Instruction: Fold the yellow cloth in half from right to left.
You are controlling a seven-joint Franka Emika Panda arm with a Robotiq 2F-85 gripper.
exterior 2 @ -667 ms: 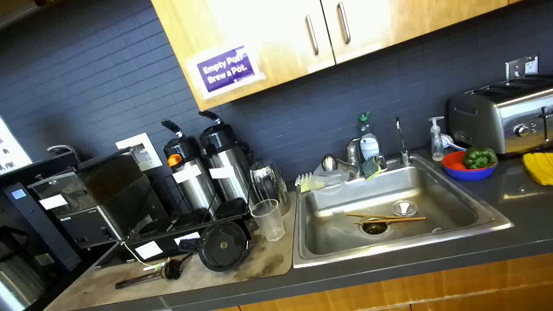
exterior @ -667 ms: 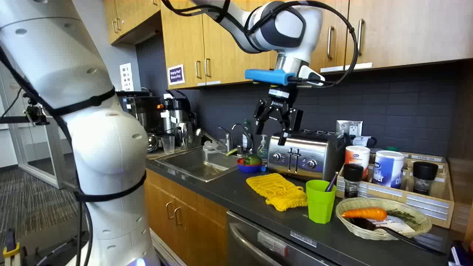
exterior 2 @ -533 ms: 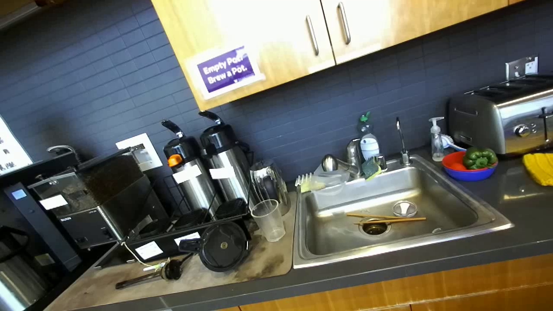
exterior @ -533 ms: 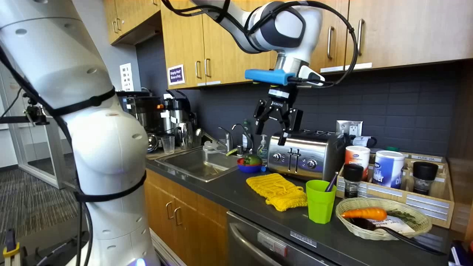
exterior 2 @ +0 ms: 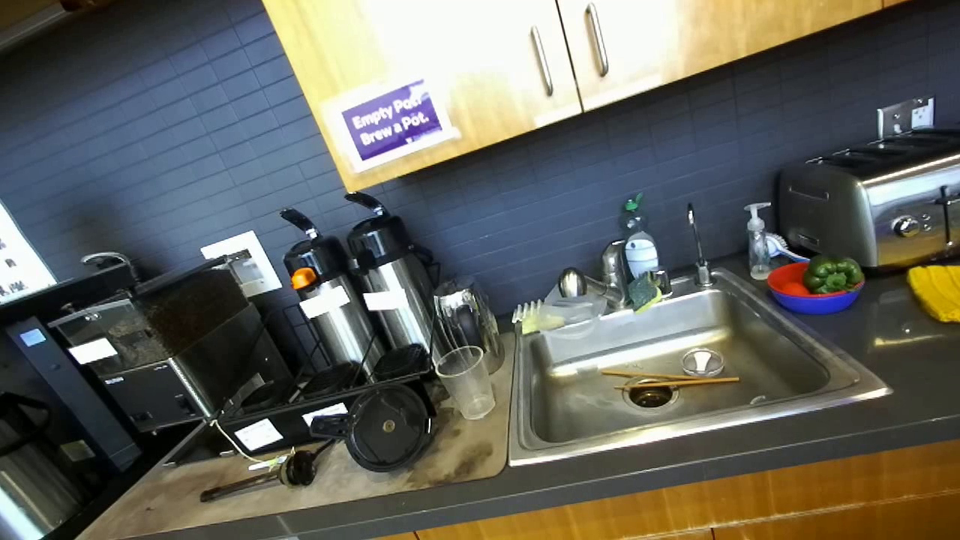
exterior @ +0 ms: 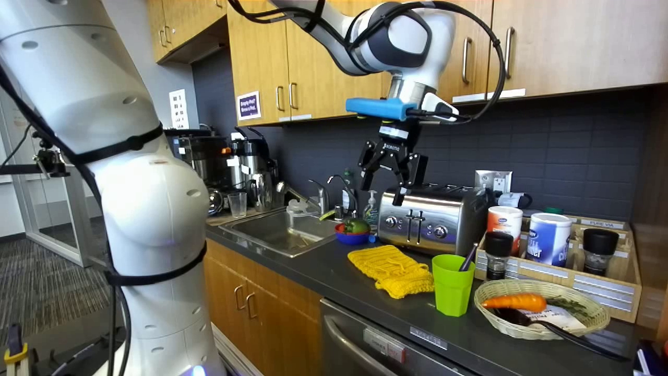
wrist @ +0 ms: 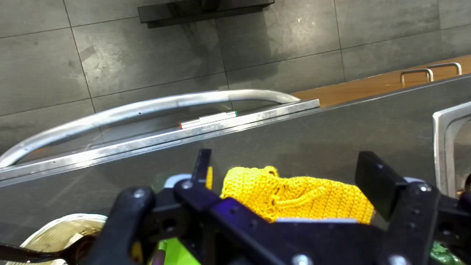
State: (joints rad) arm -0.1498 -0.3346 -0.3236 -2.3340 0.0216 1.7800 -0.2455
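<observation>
Two fingers [wrist: 377, 184], wide apart — one yellow cloth [exterior: 391, 270] below.

In an exterior view, open air is separating the gripper [exterior: 383, 192] from the yellow cloth [exterior: 391, 269] below, while the toaster [exterior: 443, 214] is blocking the cloth's upper right side and the green cup [exterior: 452, 287] is standing just beside its right end. Free countertop [exterior: 329, 274] is stretching toward the sink [exterior: 250, 235] at left; in the wrist view, the wicker basket [wrist: 70, 218] is obstructing the lower left corner.
</observation>
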